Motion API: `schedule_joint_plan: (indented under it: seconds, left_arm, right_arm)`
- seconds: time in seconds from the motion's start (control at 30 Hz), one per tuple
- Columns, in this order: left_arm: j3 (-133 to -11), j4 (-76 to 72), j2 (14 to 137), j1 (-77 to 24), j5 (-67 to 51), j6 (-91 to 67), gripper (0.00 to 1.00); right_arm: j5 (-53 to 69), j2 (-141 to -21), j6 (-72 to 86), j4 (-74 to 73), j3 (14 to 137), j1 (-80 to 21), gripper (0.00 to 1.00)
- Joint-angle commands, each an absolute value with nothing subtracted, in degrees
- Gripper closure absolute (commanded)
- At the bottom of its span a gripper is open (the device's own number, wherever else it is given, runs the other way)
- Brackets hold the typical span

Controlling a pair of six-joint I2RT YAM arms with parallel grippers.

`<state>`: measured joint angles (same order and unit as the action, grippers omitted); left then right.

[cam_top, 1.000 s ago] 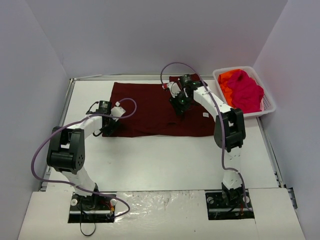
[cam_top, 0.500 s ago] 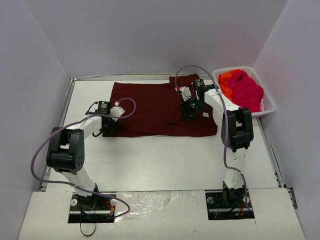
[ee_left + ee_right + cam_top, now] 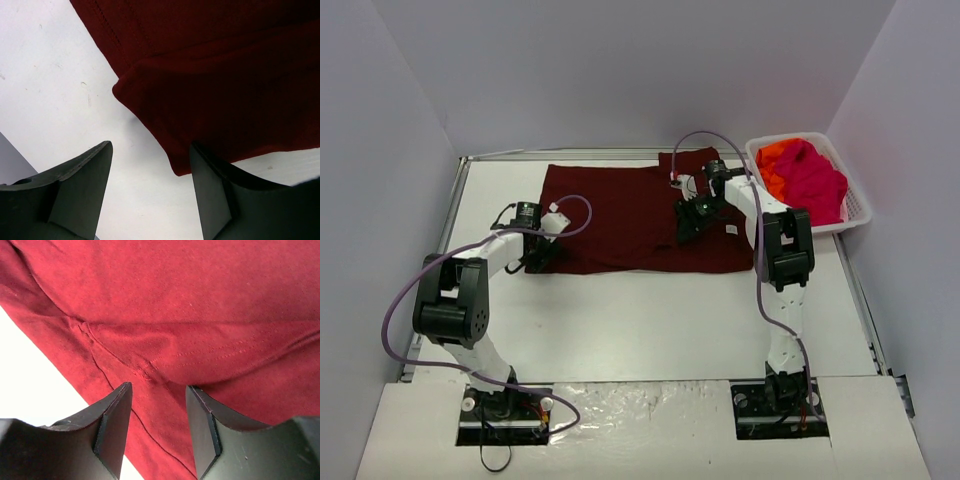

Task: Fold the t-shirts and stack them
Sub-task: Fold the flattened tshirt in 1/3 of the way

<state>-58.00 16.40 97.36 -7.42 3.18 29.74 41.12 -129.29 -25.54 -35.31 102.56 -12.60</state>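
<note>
The dark red shirt (image 3: 620, 215) lies flat on the desk (image 3: 650, 320), toward the far side. Its long way runs from left to right. At the far right stands a white basket (image 3: 861, 208). In it a pink shirt (image 3: 815, 182) and an orange shirt (image 3: 772, 158) lie bunched up.

The left tool (image 3: 150, 147) sits low at the near left corner of the red shirt. Its two fingers (image 3: 80, 185) are spread apart and hold nothing. The left wrist view shows the corner of the cloth poking in between them. One layer of cloth lies over another there.

The right tool (image 3: 159, 389) is over the right part of the red shirt. Its fingers are spread apart too, and it holds nothing. Below it is cloth with a stitched seam, and a bit of bare desk shows on one side. I cannot tell if its fingers touch the cloth.

I think the red shirt is the first one to be folded. The pink and orange ones wait in the basket, so most of the job is left.

The left arm is the closer one to the left corner. The corner is right in its open fingers, so I think it only has to pinch. The right tool is not at an edge yet. The shirt's right edge lies further right of it, past the small white label (image 3: 730, 230). I think it has to find an edge or a fold before both ends can lift together.
</note>
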Motion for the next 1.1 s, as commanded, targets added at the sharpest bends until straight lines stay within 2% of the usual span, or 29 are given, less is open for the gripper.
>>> schedule_joint_plan:
  seconds: [0.0,0.7,0.93,1.07]
  left_arm:
    - [-57.39,16.61,97.03,-7.21,2.55,28.74,0.38]
    - [-56.87,16.17,98.44,-6.68,2.72,28.65,0.38]
    - [-56.87,16.61,98.35,-6.33,3.78,28.56,0.38]
    - [-57.13,17.49,97.56,-6.07,3.96,28.65,0.38]
  right_arm:
    - [44.91,-130.52,-26.28,-38.41,105.2,-12.92,0.57]
    - [49.04,-136.4,-27.69,-41.84,115.74,-15.29,0.56]
    - [49.05,-144.22,-26.46,-42.01,129.53,-16.43,0.56]
    - [46.41,-144.68,-26.28,-41.84,136.49,-17.4,0.55]
